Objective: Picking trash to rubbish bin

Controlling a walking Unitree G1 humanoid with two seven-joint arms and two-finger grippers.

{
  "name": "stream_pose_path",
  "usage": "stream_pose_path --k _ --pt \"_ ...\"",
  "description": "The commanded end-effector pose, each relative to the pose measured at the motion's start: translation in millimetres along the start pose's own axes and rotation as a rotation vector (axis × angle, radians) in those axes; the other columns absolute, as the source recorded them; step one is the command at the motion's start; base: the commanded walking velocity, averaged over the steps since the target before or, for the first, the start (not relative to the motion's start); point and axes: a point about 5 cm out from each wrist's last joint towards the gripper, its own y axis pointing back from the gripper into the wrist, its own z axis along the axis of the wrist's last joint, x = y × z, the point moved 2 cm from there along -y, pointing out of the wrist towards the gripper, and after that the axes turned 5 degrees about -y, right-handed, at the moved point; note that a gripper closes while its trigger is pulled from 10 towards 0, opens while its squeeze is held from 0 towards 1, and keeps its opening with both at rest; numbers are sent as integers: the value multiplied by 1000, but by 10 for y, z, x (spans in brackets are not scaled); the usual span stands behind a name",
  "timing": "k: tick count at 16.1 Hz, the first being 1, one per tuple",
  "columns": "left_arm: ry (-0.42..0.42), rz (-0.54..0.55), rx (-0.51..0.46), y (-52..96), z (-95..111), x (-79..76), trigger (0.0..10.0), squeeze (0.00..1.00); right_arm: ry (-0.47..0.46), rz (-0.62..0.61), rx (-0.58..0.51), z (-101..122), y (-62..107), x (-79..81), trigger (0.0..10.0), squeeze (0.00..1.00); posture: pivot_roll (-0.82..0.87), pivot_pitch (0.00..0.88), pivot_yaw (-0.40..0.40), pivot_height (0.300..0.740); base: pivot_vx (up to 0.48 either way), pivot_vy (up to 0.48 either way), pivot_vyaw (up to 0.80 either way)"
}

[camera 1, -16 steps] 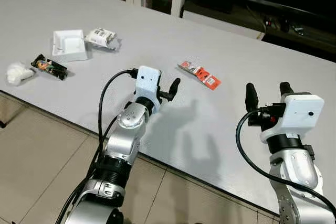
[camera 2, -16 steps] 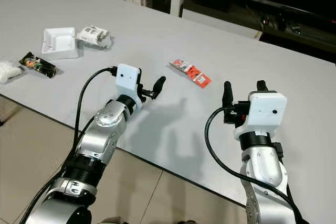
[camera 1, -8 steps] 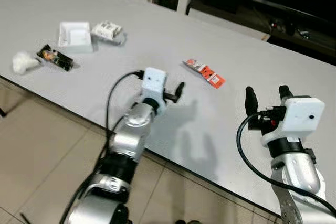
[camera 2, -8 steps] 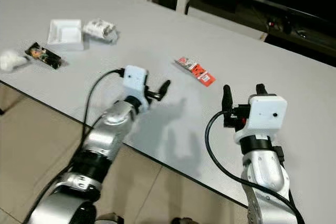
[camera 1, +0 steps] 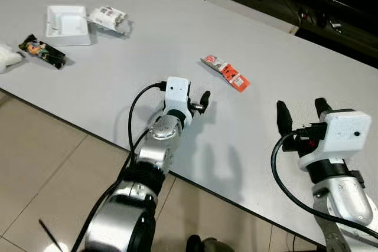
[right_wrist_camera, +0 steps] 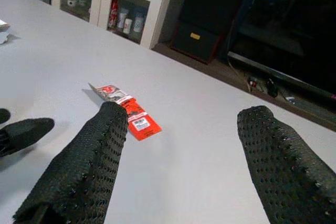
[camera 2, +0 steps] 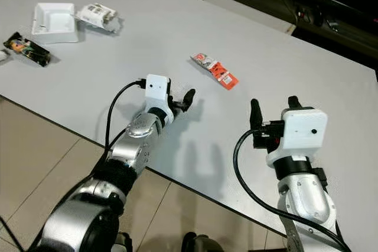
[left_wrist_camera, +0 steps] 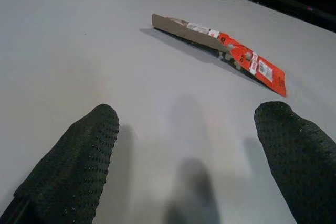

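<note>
A grey bench (camera 1: pixel 147 45) runs across the scene, its near edge cutting diagonally above a tiled floor (camera 1: pixel 35 169). The left claw (left_wrist_camera: pixel 189 145) hangs low over the bench just inside that edge, fingers released and spread, pointing at the red wrapper (camera 1: pixel 225 72) that lies flat a short way farther in, toward the middle. The right claw (camera 1: pixel 299 114) hovers near the same edge farther to the right, also released and holding nothing.

More trash sits well apart toward the bench's far left end: a white tray (camera 1: pixel 67 23), a crumpled pack (camera 1: pixel 107 16) just beside it, a dark wrapper (camera 1: pixel 41 51) nearer the edge, and a white wad (camera 1: pixel 6 57) at the frame's border.

The risk, judging from here, lies in the red wrapper's thinness: it hugs the surface, so fingers closing too high would likely slip over it, while fingers pressed down could shove it along the smooth top rather than pinch it. One end looks slightly lifted in the left wrist view, the likelier purchase.
</note>
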Motion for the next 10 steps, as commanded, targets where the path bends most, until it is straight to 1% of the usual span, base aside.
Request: stream_pose_path --k 1,4,7,8,10 --pt "5 -1 -9 -40 44 -32 10000 0 -8 40 -7 84 22 27 10000 0 2 198 -189 740 0 0 0" --pt "22 -10 -14 -82 85 -35 10000 0 -21 102 38 92 73 46 10000 0 -32 204 -193 740 0 0 0" --pt "46 -35 0 -95 52 -82 10000 0 -2 107 84 40 151 41 10000 0 -57 208 -196 740 0 0 0" --pt "63 -50 9 -96 30 -120 10000 0 0 110 91 47 177 56 10000 0 -78 210 -198 740 0 0 0" --pt "129 -74 16 -99 3 -208 10000 0 -2 132 100 85 230 102 10000 0 -108 216 -201 740 0 0 0"
